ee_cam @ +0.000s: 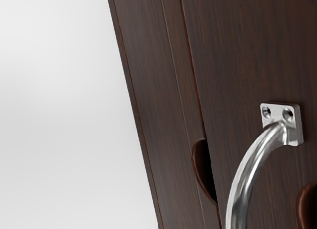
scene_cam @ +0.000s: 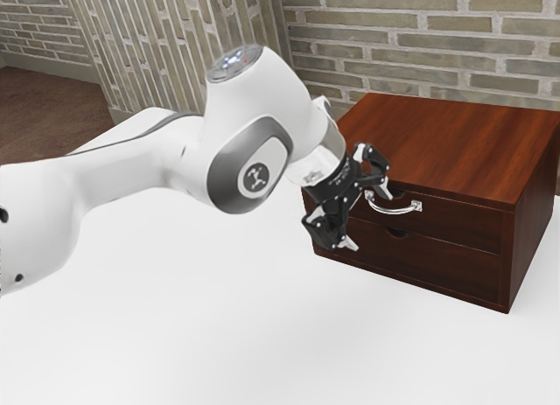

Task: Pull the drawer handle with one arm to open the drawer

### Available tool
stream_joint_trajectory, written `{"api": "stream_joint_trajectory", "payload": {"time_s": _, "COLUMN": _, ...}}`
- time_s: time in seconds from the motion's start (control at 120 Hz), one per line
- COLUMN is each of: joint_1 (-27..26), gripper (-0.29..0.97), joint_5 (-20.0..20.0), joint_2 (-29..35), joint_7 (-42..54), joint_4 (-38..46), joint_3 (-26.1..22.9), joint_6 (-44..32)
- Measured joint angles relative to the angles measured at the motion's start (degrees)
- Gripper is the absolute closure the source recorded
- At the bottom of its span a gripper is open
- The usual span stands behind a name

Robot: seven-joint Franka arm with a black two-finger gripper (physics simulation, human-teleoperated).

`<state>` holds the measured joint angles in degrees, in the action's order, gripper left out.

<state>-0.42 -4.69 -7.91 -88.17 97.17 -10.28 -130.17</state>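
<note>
Gripper point(scene_cam: 362, 218) is seen hard up against the front of the wooden cabinet point(scene_cam: 455, 138), carried in from the exterior view's left on the white arm point(scene_cam: 166, 173). Its jaws are spread wide and nothing is clamped between them. The upper finger point(scene_cam: 378, 173) is placed right at the near end of the drawer handle point(scene_cam: 395, 207); whether it touches the metal or sits just beside it cannot be told. The lower finger point(scene_cam: 335, 234) is held out in front of the cabinet's near corner, above the white table point(scene_cam: 219, 335).

The handle is fixed to the top drawer point(scene_cam: 459, 221), with the lower drawer point(scene_cam: 429, 267) directly beneath. In the exterior view the two fronts are seen roughly level, so the top drawer looks shut or very nearly so.

From the wrist view, the close detail is supplied. The handle is shown as a polished curved bar, fastened by a small mounting plate point(ee_cam: 281, 123) with two screw holes. A rounded notch point(ee_cam: 204, 169) is cut at the seam between the two dark wooden fronts, just beside the bar. From the exterior view, the wider layout is given: the cabinet is set on the table in front of a brick wall point(scene_cam: 420, 38).
</note>
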Motion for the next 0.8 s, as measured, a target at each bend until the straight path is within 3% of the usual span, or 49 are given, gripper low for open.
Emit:
{"api": "stream_joint_trajectory", "payload": {"time_s": 0.417, "joint_1": 0.0, "gripper": 0.02, "joint_5": -0.06, "joint_2": -1.48, "joint_7": -0.3, "joint_4": 0.34, "joint_3": 0.0, "joint_6": -1.37}}
{"api": "stream_joint_trajectory", "payload": {"time_s": 0.8, "joint_1": -0.01, "gripper": 0.42, "joint_5": -0.04, "joint_2": -0.61, "joint_7": -0.5, "joint_4": 0.14, "joint_3": -0.02, "joint_6": -0.96}}
